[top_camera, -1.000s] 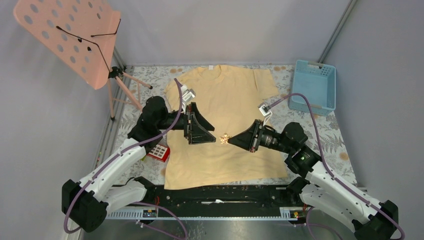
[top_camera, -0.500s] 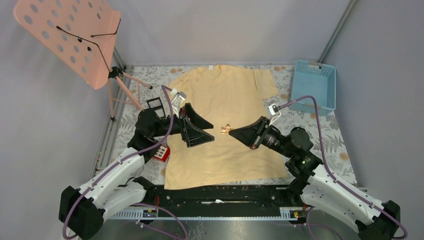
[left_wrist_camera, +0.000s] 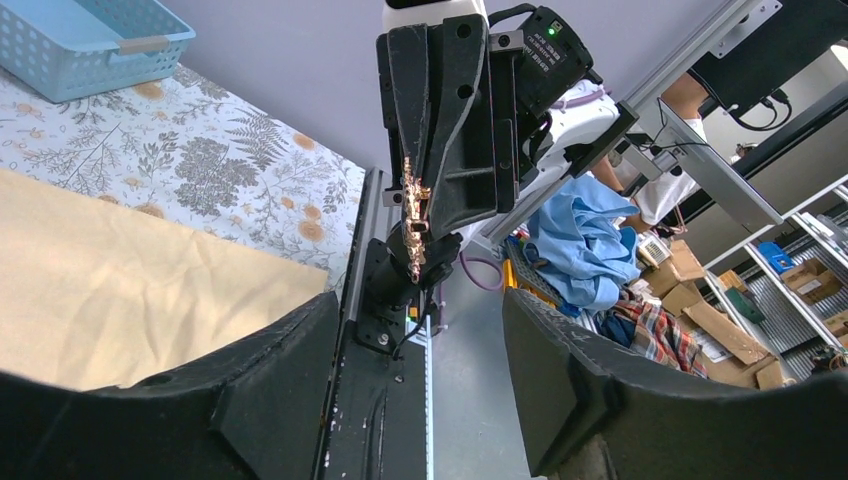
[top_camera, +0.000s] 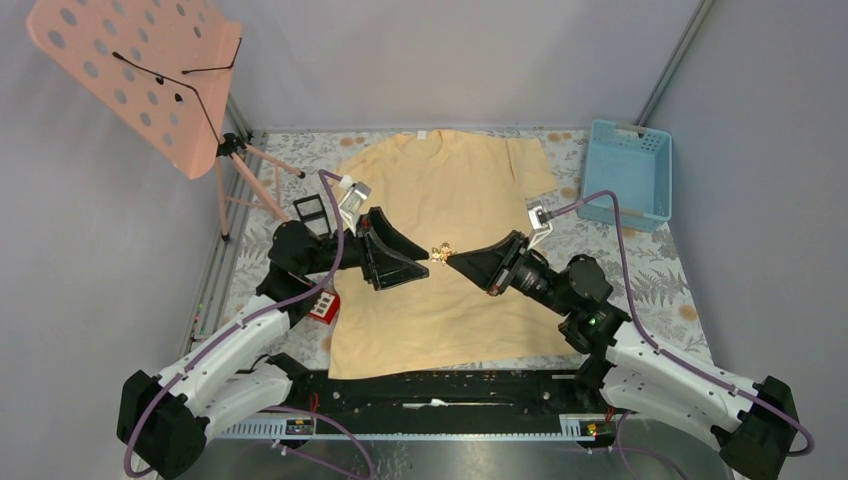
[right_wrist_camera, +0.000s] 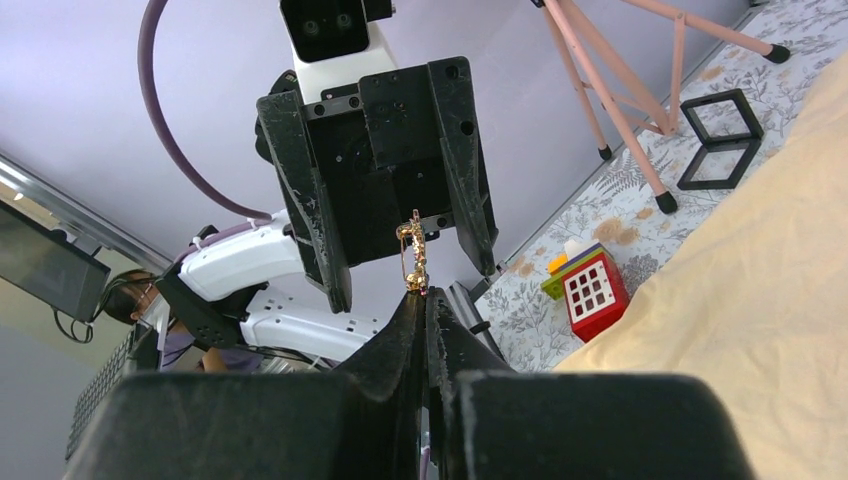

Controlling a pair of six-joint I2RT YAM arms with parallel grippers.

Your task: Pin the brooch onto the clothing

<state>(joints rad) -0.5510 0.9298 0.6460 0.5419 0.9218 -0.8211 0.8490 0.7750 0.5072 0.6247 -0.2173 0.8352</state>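
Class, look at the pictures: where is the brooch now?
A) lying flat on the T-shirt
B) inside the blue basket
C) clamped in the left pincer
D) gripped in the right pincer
D: the right pincer is shut on the brooch, holding it up in front of the open left pincer.

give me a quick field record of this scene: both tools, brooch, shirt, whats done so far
right tool: shut on the brooch, holding it up above the t-shirt
left tool: open, facing the brooch, not gripping it
t-shirt: spread flat, neck at the far side
brooch pinned: not yet
nearby: red toy by the shirt's left edge; blue basket far right
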